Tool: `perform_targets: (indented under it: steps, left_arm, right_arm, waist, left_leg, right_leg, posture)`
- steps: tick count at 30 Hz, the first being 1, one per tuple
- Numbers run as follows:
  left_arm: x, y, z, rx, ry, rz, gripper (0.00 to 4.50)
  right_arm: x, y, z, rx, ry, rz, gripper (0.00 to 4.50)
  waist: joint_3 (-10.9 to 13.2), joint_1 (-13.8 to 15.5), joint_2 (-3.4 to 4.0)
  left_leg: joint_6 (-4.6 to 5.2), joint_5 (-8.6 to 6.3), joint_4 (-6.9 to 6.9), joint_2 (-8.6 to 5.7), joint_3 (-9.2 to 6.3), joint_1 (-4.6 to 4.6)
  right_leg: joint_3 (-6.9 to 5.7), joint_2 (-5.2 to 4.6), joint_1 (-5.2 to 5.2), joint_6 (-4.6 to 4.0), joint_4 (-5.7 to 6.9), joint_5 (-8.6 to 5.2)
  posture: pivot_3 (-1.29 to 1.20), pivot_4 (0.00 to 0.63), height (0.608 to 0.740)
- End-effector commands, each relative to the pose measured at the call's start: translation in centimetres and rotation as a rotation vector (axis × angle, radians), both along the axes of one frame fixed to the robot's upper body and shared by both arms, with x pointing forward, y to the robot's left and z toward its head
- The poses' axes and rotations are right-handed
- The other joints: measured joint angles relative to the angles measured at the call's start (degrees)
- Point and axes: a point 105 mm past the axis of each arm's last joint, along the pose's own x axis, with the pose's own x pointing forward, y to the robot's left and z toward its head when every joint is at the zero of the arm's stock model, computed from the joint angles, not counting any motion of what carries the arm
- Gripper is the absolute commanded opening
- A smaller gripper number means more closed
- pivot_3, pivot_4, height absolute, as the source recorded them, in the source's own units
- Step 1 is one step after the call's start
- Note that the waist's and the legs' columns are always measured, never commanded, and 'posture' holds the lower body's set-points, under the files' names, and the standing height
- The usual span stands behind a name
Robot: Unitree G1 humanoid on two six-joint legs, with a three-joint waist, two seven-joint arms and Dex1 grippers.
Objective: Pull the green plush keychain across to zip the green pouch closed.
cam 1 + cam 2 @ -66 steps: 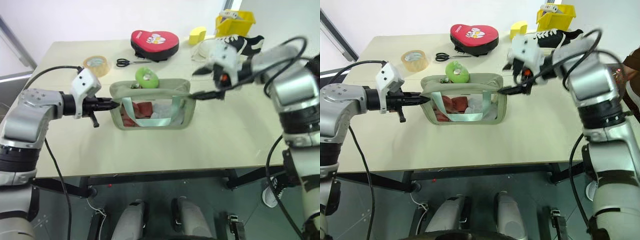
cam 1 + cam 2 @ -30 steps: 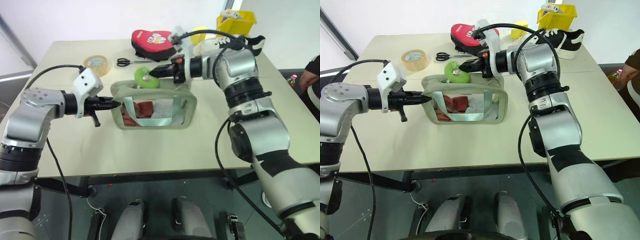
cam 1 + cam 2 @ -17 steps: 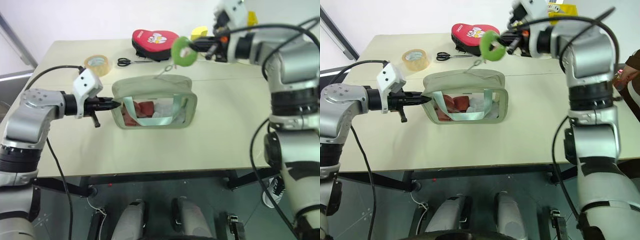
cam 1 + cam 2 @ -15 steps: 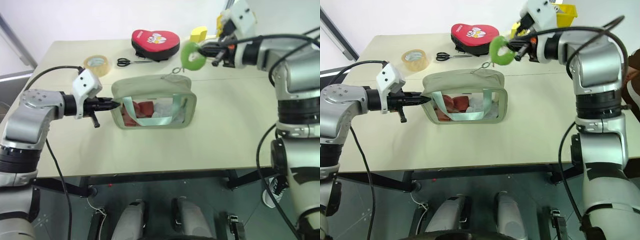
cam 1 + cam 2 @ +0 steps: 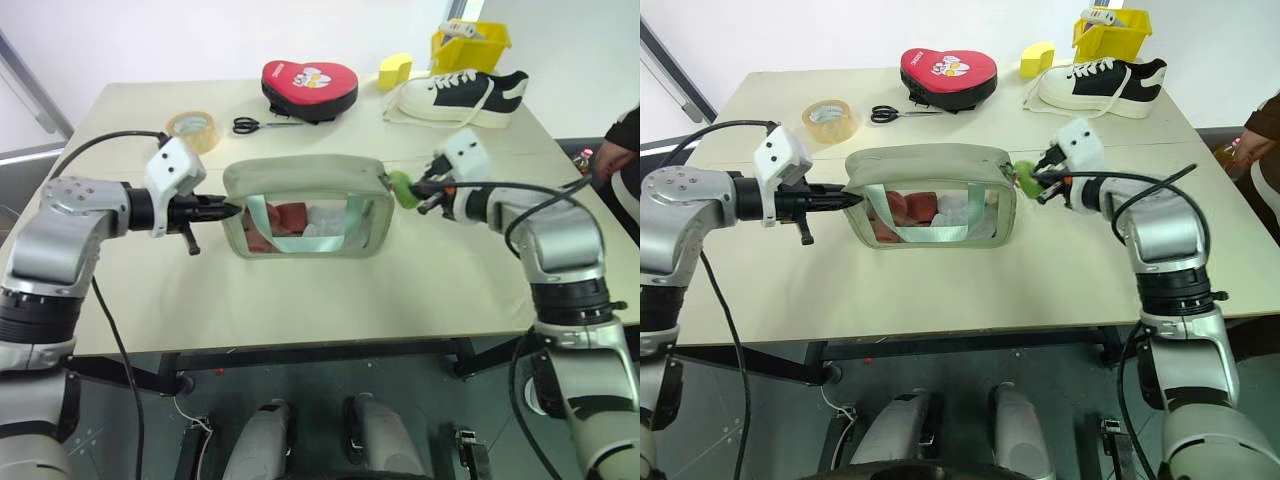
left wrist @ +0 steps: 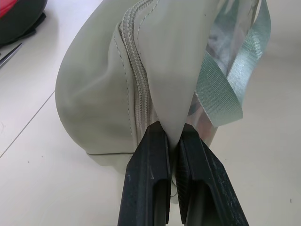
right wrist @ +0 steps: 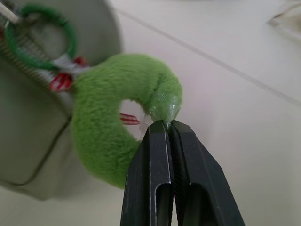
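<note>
The right gripper (image 7: 165, 123), its two black fingers pressed tight together, pinches a clear tab on the rim of the green plush keychain (image 7: 117, 136), holding the fuzzy ring just off the right end of the green pouch (image 5: 305, 208). A green metal ring (image 7: 41, 36) links the plush to the zipper at that same end of the pouch, just beyond the gripper's fingertips. At the pouch's opposite end, the left gripper (image 6: 170, 136) is clamped on a fold of the sage fabric beside the zipper track (image 6: 138, 89), with a pale green webbing strap (image 6: 230, 80) hanging past its fingers. The pouch stands upright on the table (image 5: 300, 290) between the two grippers, red and white contents showing through its clear window. Beyond the left gripper lie a roll of tape (image 5: 193, 129) and scissors (image 5: 258, 124); farther back are a red heart-shaped case (image 5: 309, 86), a yellow block (image 5: 395, 70), a black-and-white sneaker (image 5: 458, 96) and a yellow bin (image 5: 470, 44).
</note>
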Motion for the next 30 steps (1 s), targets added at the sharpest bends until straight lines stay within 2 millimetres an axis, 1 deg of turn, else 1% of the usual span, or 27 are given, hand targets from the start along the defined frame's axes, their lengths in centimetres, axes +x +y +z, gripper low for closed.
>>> perform_targets:
  steps: [1,3,4,8,11,14,16,18,21,23,25,26,27,28,29,30]
  left_arm:
    - [-0.1,0.9,1.0,0.022,-0.031,0.024,0.00]
    - [-0.1,0.8,1.0,0.021,-0.031,0.025,0.00]
    - [-0.1,0.8,1.0,0.020,-0.031,0.025,0.00]
    - [0.0,0.6,1.0,0.019,-0.032,0.024,0.00]
    - [0.1,0.5,0.9,0.020,-0.035,0.021,0.00]
    - [0.2,0.3,1.0,0.017,-0.038,0.020,0.00]
    - [0.3,0.2,1.0,0.015,-0.040,0.019,0.00]
    - [0.2,0.3,1.0,0.016,-0.041,0.020,0.00]
    - [0.2,0.4,1.0,0.014,-0.042,0.024,0.00]
    - [0.3,0.4,1.0,0.011,-0.045,0.026,0.00]
    - [0.3,0.3,1.0,0.009,-0.046,0.028,0.00]
    - [0.4,0.4,1.0,0.005,-0.051,0.039,0.00]
    - [0.5,0.6,1.3,-0.006,-0.055,0.051,0.37]
    - [0.6,0.7,1.4,-0.014,-0.058,0.060,0.79]
    - [0.3,0.7,1.8,-0.034,-0.047,0.047,1.12]
    - [0.1,0.8,2.2,-0.049,-0.042,0.039,1.61]
  right_arm:
    - [0.1,-3.1,3.7,-0.021,-0.118,-0.095,0.02]
    - [0.2,-3.6,3.7,-0.011,-0.116,-0.110,0.02]
    - [0.3,-3.7,3.3,-0.007,-0.106,-0.114,0.02]
    - [0.4,-3.0,0.1,-0.030,-0.048,-0.098,0.02]
    - [0.7,-1.2,-3.4,0.022,0.020,-0.097,0.02]
    - [-0.2,2.0,-7.3,0.032,0.114,-0.011,0.02]
    - [-0.7,3.1,-8.6,0.037,0.144,0.015,0.02]
    - [-0.8,3.1,-9.0,0.030,0.149,0.016,0.02]
    - [-0.3,1.5,-8.7,-0.022,0.126,-0.019,0.02]
    - [0.1,0.6,-7.0,-0.025,0.090,-0.015,0.02]
    - [0.2,0.5,-5.5,-0.012,0.066,0.010,0.02]
    - [0.1,0.5,-4.4,0.001,0.055,0.036,0.30]
    - [-0.2,0.7,-2.8,0.014,0.041,0.083,0.64]
    - [-0.5,0.9,-1.6,0.022,0.032,0.117,0.96]
    - [-1.0,0.9,0.1,0.018,0.014,0.162,1.42]
    - [-1.6,0.9,1.6,0.006,-0.001,0.207,1.95]
  waist:
    - [0.0,0.0,0.00]
    - [0.0,-0.1,-0.01]
    - [0.0,-0.1,-0.01]
    - [0.0,-0.1,-0.02]
    - [0.0,-0.2,-0.02]
    - [0.0,-0.1,-0.02]
    - [0.0,-0.1,-0.02]
    - [0.0,-0.1,-0.05]
    - [0.0,-0.1,-0.05]
    - [0.0,-0.1,-0.05]
    - [0.0,0.0,-0.05]
    - [0.0,0.0,-0.04]
    - [0.0,0.0,-0.03]
    - [0.0,-0.1,-0.01]
    - [0.0,-0.1,-0.01]
    - [0.0,-0.1,0.02]
  left_leg:
    - [0.00,0.00,0.00,0.00,0.00,0.00]
    - [0.00,0.00,0.00,0.00,0.00,0.00]
    - [0.00,0.00,-0.01,0.01,0.00,0.01]
    - [0.01,0.00,-0.01,0.01,0.01,0.02]
    - [0.01,0.00,-0.01,0.01,0.02,0.02]
    - [0.01,0.00,0.00,0.02,0.01,0.03]
    - [0.01,0.00,0.00,0.01,0.01,0.02]
    - [0.01,0.00,0.03,0.01,0.02,0.02]
    - [0.01,0.00,0.03,0.01,0.00,0.06]
    - [0.01,0.00,0.03,0.01,0.00,0.06]
    - [0.01,0.00,0.03,0.01,0.01,0.05]
    - [0.01,0.00,0.04,0.01,0.01,0.05]
    - [0.01,0.00,0.03,0.01,0.01,0.06]
    - [0.01,0.00,0.03,0.01,0.01,0.05]
    - [0.01,0.00,0.02,0.01,0.01,0.05]
    - [0.01,0.00,0.02,0.02,0.01,0.05]
  right_leg:
    - [0.00,0.00,0.00,0.00,-0.01,0.00]
    - [0.00,0.00,0.02,0.00,-0.03,0.00]
    - [0.00,0.01,0.02,0.00,-0.03,0.00]
    - [0.00,0.01,0.03,0.00,-0.02,0.00]
    - [0.01,0.01,0.04,0.00,-0.01,0.00]
    - [0.01,0.02,0.02,0.00,0.03,0.00]
    - [0.01,0.02,0.03,0.00,0.03,0.00]
    - [0.01,0.02,0.03,0.01,0.03,0.00]
    - [0.00,0.04,0.05,0.01,0.04,0.00]
    - [0.00,0.04,0.06,0.00,0.04,0.00]
    - [0.00,0.04,0.06,0.00,0.02,0.00]
    - [0.00,0.04,0.06,0.00,0.02,0.00]
    - [0.00,0.04,0.06,0.00,0.03,0.00]
    - [0.00,0.04,0.05,0.00,0.03,0.00]
    - [0.00,0.04,0.05,0.00,0.02,0.00]
    - [0.00,0.05,0.04,0.01,0.03,0.00]
  posture:
    - [0.00,0.150,0.740]
    - [0.00,0.150,0.740]
    - [0.00,0.150,0.740]
    - [0.00,0.150,0.740]
    - [0.00,0.150,0.740]
    - [0.00,0.150,0.740]
    - [0.00,0.150,0.740]
    - [0.00,0.150,0.740]
    - [0.00,0.150,0.740]
    - [0.00,0.150,0.740]
    - [0.00,0.150,0.740]
    - [0.00,0.150,0.740]
    - [0.00,0.150,0.740]
    - [0.00,0.150,0.740]
    - [0.00,0.150,0.740]
    - [0.00,0.150,0.740]
